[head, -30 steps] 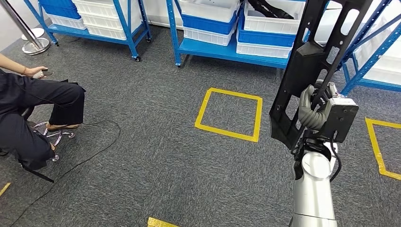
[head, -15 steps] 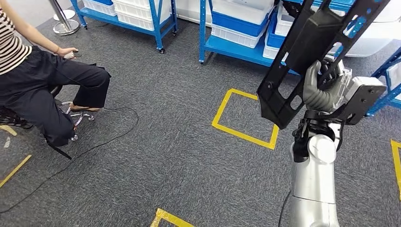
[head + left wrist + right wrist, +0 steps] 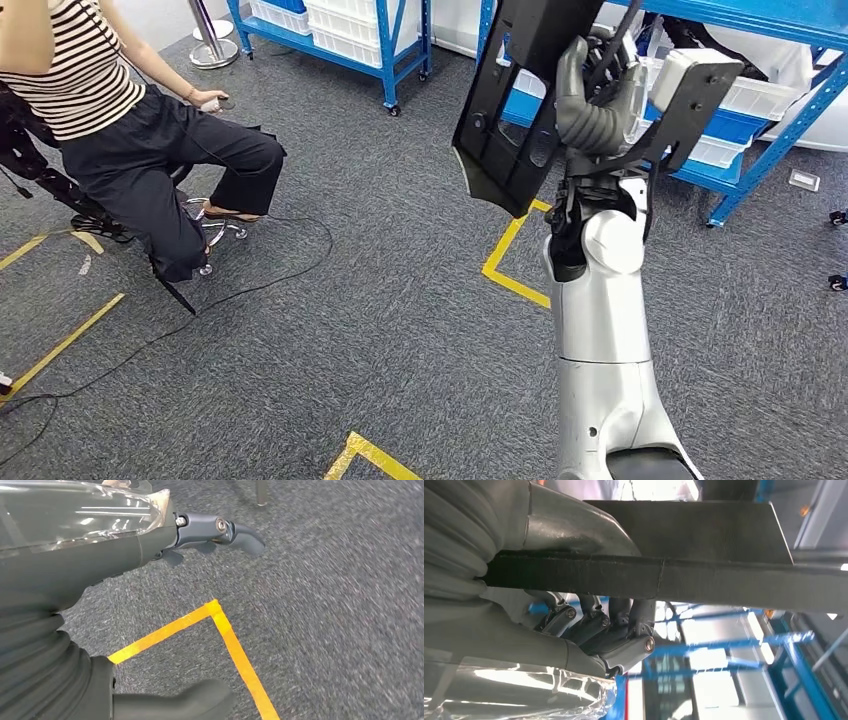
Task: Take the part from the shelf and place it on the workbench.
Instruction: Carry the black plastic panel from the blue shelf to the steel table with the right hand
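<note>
The robot's right hand (image 3: 598, 95) grips a long, flat, stiff-looking black part (image 3: 520, 110), likely light but unwieldy, at its edge above the yellow floor square (image 3: 512, 262); the left hand (image 3: 100, 580) hangs with fingers apart, holding nothing.

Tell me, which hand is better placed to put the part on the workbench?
Likely the right hand: it already grips the black part, held high. The left hand hangs over the carpet, holding nothing.

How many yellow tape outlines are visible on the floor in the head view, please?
3: one beside the black part, one at the bottom edge, one by the seated person. Others may be hidden.
</note>
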Controlling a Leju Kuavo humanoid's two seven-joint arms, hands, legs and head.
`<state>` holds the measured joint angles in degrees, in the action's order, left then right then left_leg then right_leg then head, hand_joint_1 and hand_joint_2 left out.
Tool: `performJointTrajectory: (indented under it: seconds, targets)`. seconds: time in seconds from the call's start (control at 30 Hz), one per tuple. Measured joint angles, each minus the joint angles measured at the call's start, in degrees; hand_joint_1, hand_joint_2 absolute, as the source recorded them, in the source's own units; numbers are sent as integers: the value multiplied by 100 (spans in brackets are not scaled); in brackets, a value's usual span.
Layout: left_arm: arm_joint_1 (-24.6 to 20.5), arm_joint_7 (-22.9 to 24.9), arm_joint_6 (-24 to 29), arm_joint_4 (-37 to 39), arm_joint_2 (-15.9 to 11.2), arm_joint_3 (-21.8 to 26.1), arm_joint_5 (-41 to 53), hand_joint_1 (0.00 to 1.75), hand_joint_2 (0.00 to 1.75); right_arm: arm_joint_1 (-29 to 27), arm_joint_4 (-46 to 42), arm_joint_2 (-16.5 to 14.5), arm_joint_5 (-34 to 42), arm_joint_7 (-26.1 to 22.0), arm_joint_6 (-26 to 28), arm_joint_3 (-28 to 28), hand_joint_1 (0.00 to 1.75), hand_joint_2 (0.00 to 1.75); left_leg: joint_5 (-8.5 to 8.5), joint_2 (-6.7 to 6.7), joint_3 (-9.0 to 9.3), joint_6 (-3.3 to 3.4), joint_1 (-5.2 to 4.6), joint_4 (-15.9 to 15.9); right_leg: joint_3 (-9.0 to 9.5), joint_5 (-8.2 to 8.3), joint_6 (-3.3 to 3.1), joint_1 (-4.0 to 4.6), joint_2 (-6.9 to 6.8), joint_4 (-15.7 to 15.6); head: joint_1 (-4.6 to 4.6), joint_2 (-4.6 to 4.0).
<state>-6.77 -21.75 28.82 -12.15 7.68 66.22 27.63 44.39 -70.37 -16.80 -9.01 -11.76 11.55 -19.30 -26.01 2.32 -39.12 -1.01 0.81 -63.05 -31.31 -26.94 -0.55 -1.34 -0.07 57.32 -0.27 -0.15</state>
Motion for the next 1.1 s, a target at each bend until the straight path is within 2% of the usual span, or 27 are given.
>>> performJointTrajectory:
  seconds: [0.07,0.1,0.13,0.17,0.2,0.23,0.27,0.3,0.33,0.4,0.47,0.53,0.57,0.6,0.63,0.67,0.7,0.77,0.8,0.83,0.9,0.93,1.0,1.03,1.07,1.1]
  targets:
    - [-11,1,17,-1,3,39,-21,0,175,97,139,-103,11,2,-3,-37,175,175,-362,-151,-356,-59,20,-759,-14,1,-16,5,-121,0,-16,0]
    - [-12,3,26,-1,4,63,-32,0,175,124,198,-143,21,4,-5,-47,175,175,-436,-181,-462,-87,43,-996,-19,1,-15,3,-189,1,-17,0]
    - [-9,8,40,-1,5,88,-48,0,175,140,246,-182,56,8,-14,-56,175,175,-406,-205,-457,-112,70,-1016,-23,1,-12,-4,-253,3,-19,0]
    - [-8,15,61,-1,4,111,-71,0,175,158,288,-219,131,17,-23,-70,175,175,-285,-239,-332,-137,98,-814,-24,-1,-7,-16,-315,8,-20,0]
    - [-11,24,93,-1,4,130,-101,0,175,191,324,-248,247,35,-32,-99,175,175,-114,-315,-106,-166,126,-435,-24,-9,10,-30,-377,21,-21,0]
    - [-20,36,133,0,13,151,-138,0,175,244,356,-268,406,60,-30,-150,175,175,15,-432,118,-195,137,-47,-29,-24,41,-19,-432,41,-23,0]
    - [-33,50,186,-1,23,181,-186,0,175,324,386,-276,616,91,3,-236,175,175,108,-512,285,-192,137,256,-35,-43,80,-3,-479,62,-19,0]
    - [-46,69,258,-1,34,220,-248,0,175,422,418,-278,865,125,62,-362,175,175,151,-565,373,-168,126,434,-38,-55,130,24,-518,73,-7,0]
    - [-57,88,346,-1,45,269,-323,0,175,530,453,-279,1164,152,153,-525,175,175,148,-562,371,-123,101,476,-40,-57,175,53,-551,68,5,0]
    - [-65,110,540,-1,53,382,-475,0,175,757,533,-278,1840,185,397,-935,175,175,179,-446,335,-9,73,487,-48,-57,249,45,-592,47,26,0]
    - [-70,114,666,-1,70,491,-579,0,175,961,610,-274,2344,193,609,-1366,175,175,209,-347,326,89,72,504,-159,-204,260,15,-408,269,29,0]
    - [-88,117,729,-1,82,566,-633,0,175,1108,687,-262,2582,186,703,-1697,175,175,222,-228,324,159,68,509,-490,-535,204,14,-133,995,34,0]
    - [-100,119,771,-1,86,600,-667,0,175,1164,735,-258,2705,171,729,-1822,175,175,222,-156,322,181,55,508,-699,-691,180,30,-65,1434,38,0]
    - [-111,128,832,-1,92,640,-715,0,175,1218,790,-257,2886,148,757,-1944,175,175,221,-71,323,194,39,507,-872,-779,172,50,-33,1758,39,0]
    - [-117,149,910,-1,100,700,-762,0,175,1278,847,-261,3146,112,806,-2090,175,175,221,14,325,202,18,507,-950,-772,176,76,-13,1868,42,0]
    - [-120,183,986,-2,111,779,-778,0,175,1355,898,-265,3441,71,874,-2261,175,175,222,100,329,206,-5,505,-911,-665,183,98,7,1713,43,0]
    - [-120,232,1047,-12,123,877,-740,0,175,1445,937,-269,3742,15,960,-2458,175,175,222,179,334,208,-26,504,-778,-489,182,119,49,1355,43,0]
    - [-119,354,1106,-70,188,1161,-496,0,175,1657,981,-269,4277,-125,1153,-2902,175,175,224,310,326,205,-52,498,-421,-114,126,146,265,497,38,0]
    - [-119,429,1114,-129,232,1326,-351,0,175,1764,993,-269,4495,-189,1251,-3137,175,175,225,360,314,196,-51,495,-309,-5,89,156,343,244,36,0]
    - [-116,512,1120,-199,279,1488,-238,0,175,1865,1001,-269,4674,-233,1341,-3362,175,175,228,407,300,179,-41,497,-250,47,54,168,389,122,34,0]
    - [-93,688,1136,-358,358,1741,-121,0,175,2046,1011,-274,4948,-261,1501,-3758,175,175,231,483,286,133,-23,507,-212,76,4,156,291,71,38,0]
    - [-76,787,1143,-435,401,1833,-78,0,175,2124,1012,-276,5057,-265,1554,-3916,175,175,203,429,273,109,-34,481,-181,90,-27,136,235,31,32,0]
    - [-48,993,1151,-612,481,1966,24,0,175,2277,1017,-276,5268,-288,1609,-4179,175,175,-15,146,111,56,-53,125,-106,106,-88,90,99,-45,6,0]
    - [-39,1094,1152,-696,523,2013,77,0,175,2341,1022,-274,5358,-306,1620,-4285,175,175,-188,-20,-57,23,-49,-217,-83,96,-108,99,32,-53,-5,0]
    - [-32,1197,1153,-793,557,2055,138,0,175,2396,1030,-272,5433,-326,1631,-4387,175,175,-358,-120,-262,-14,-24,-612,-71,85,-121,103,-37,-54,-13,0]
    - [-23,1305,1153,-893,598,2091,201,0,175,2433,1040,-271,5494,-344,1644,-4487,175,175,-457,-166,-436,-48,5,-923,-66,77,-130,106,-102,-53,-13,0]
